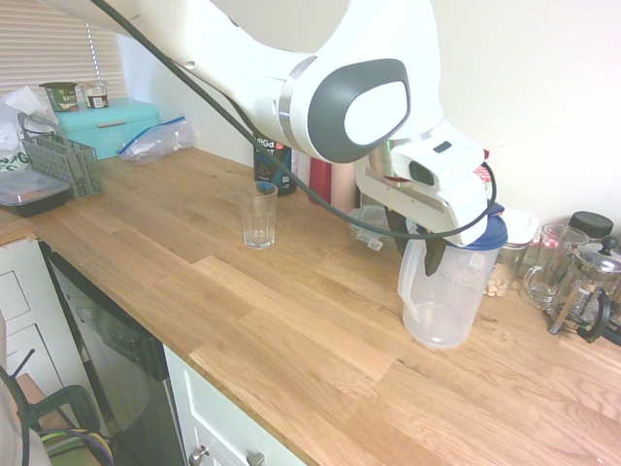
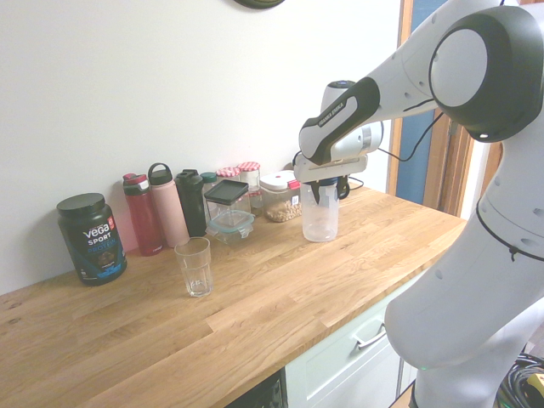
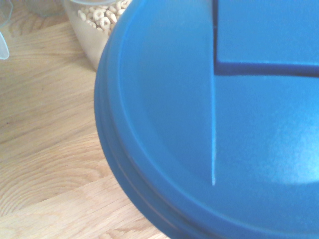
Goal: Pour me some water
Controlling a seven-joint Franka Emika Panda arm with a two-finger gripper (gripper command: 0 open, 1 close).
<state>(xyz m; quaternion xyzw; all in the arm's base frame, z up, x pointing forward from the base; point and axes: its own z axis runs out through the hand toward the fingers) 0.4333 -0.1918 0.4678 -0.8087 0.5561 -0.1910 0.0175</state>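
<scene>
A clear plastic pitcher (image 1: 446, 291) (image 2: 320, 217) with a blue lid (image 3: 199, 124) stands upright on the wooden counter, near the back wall. My gripper (image 1: 415, 243) (image 2: 319, 191) comes down at its handle side, open, one dark finger on each side of the handle's top. An empty drinking glass (image 1: 258, 214) (image 2: 195, 266) stands upright on the counter, well apart from the pitcher. I cannot make out any water in the pitcher or the glass. The wrist view is filled by the blue lid seen from just above.
Along the wall stand bottles (image 2: 168, 208), a black Vega tub (image 2: 91, 238), food containers, and a cereal jar (image 2: 279, 197) (image 3: 97, 20) right behind the pitcher. A French press (image 1: 587, 286) and glass mug (image 1: 548, 267) stand beside it. A grey rack (image 1: 63, 160) sits at the counter's far end.
</scene>
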